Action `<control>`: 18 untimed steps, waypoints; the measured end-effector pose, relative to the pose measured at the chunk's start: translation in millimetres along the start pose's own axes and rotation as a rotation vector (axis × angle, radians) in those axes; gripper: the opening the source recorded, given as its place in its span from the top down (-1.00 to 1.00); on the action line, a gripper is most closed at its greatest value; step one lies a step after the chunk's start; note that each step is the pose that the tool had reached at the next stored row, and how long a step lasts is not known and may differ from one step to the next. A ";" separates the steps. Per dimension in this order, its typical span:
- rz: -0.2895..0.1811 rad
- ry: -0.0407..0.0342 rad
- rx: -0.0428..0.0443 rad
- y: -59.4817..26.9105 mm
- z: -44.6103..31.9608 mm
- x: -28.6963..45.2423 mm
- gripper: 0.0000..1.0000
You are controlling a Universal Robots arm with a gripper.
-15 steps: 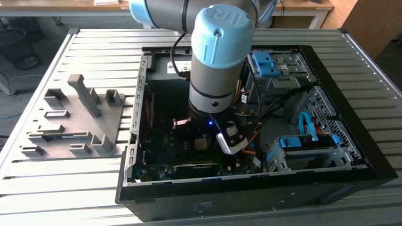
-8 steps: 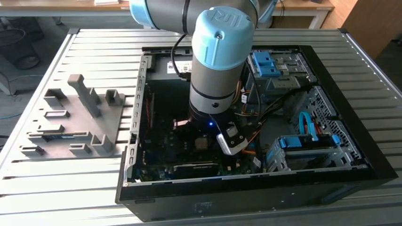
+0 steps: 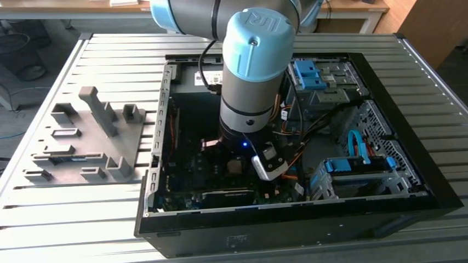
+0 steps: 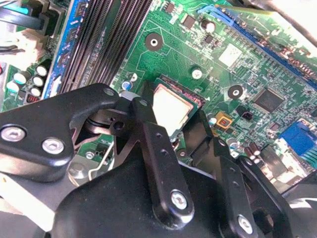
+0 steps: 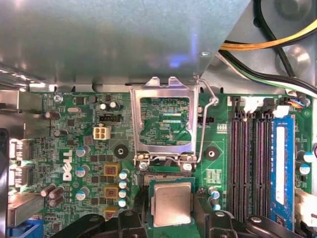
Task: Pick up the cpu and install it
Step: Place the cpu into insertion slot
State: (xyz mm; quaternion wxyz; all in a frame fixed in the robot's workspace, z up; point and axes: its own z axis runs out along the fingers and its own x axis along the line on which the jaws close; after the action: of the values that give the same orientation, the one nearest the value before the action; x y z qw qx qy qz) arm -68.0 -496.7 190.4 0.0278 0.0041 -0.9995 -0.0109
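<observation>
**Pincer (image 4: 171,114) clamped on the cpu (image 4: 171,101) at the open socket**

In the second wrist view the two black fingers (image 4: 148,131) bear on opposite edges of the chip. I judge the pincer closed on the cpu, not spread clear of it. The cpu lies straight between the fingertips, its pale metal top facing up, low over the socket (image 4: 189,93). Whether it is fully seated or a touch above, I cannot tell.

The chip is near enough square to have no long axis. In the first wrist view its edges run parallel to the memory slots (image 5: 247,163) and to the hinged metal frame (image 5: 163,85). That frame stands swung open just beyond the chip, with the wire lever (image 5: 200,124) lifted beside it. A blue-green memory stick (image 5: 282,168) sits in a slot well to one side.

The exterior view gives the wider setting. The arm (image 3: 252,82) reaches straight down into the computer case (image 3: 431,181), which lies open on the slatted tabletop (image 3: 109,55). A grey tray of holders (image 3: 109,159) sits beside the case on the exterior view's left.
</observation>
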 end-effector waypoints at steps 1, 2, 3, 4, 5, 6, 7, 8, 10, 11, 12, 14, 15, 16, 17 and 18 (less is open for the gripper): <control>0.000 -0.0014 0.0000 0.0 -0.5 0.3 -0.01; 0.000 -0.0027 -0.0001 0.1 -1.2 0.6 -0.01; 0.000 -0.0036 0.0000 0.1 -1.8 0.7 -0.01; 0.000 -0.0038 -0.0002 0.1 -1.9 0.7 -0.01; 0.000 -0.0039 -0.0003 0.1 -1.9 0.6 -0.01; 0.000 -0.0039 -0.0003 0.1 -1.9 0.3 -0.01; 0.000 -0.0036 -0.0003 0.1 -2.0 -0.8 -0.01; 0.000 -0.0030 -0.0001 0.1 -2.1 -1.8 -0.01; 0.000 -0.0020 0.0000 0.0 -1.9 -2.1 -0.01; 0.000 -0.0015 -0.0001 0.1 -1.5 -2.1 -0.01; 0.000 -0.0007 -0.0003 0.1 -0.8 -2.2 -0.01; 0.000 0.0009 0.0000 0.0 0.6 -2.3 -0.01; 0.000 0.0013 0.0000 0.0 1.1 -2.3 -0.01; 0.000 0.0014 0.0002 -0.1 1.2 -2.3 -0.01; 0.000 0.0015 0.0003 -0.1 1.2 -2.3 -0.01; 0.000 0.0015 0.0002 -0.1 1.3 -2.3 -0.01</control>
State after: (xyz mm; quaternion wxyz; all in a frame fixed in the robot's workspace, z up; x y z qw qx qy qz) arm -65.8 -496.7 189.0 0.0285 0.0041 -0.9995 -0.0108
